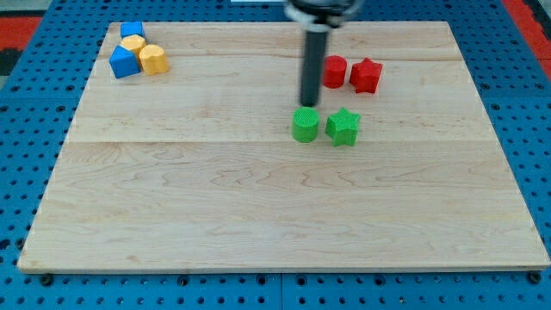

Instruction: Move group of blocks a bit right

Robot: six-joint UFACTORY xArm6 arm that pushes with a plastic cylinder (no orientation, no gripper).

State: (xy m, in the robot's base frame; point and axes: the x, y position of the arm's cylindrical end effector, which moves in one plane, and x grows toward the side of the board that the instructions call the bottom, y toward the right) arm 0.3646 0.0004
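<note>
My tip [308, 104] stands just above the green cylinder [305, 125], touching or nearly touching its top edge. A green star [343, 127] lies right of that cylinder. A red cylinder [335, 71] and a red star [366, 75] lie side by side up and to the right of the rod. At the board's top left corner a cluster holds a small blue block [132, 31], a yellow block [133, 43], a larger blue block [124, 62] and a yellow heart [153, 59].
The blocks rest on a pale wooden board [275, 215]. A blue perforated table surrounds the board. A red surface shows in the view's top corners.
</note>
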